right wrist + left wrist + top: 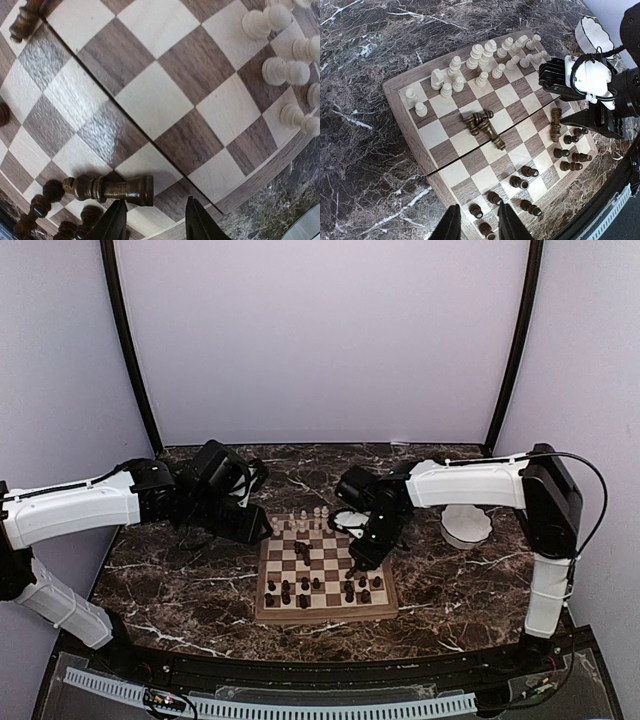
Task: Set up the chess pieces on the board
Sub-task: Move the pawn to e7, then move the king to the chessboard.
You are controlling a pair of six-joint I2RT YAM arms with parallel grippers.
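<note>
Our right gripper point(155, 225) hangs low over the board point(150, 107), jaws apart and empty. Just ahead, off toward one finger, a dark piece point(107, 189) lies toppled, its long axis running finger to finger. Farther off, our left gripper point(477, 225) hovers higher, jaws partly apart, empty. We judge the right arm nearer.

dark marble table point(180, 590) | lying on it: board point(325, 616), white bowl point(467, 527)

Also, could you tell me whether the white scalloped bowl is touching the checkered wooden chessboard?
Apart: the top view shows dark marble between the bowl and the board.
</note>
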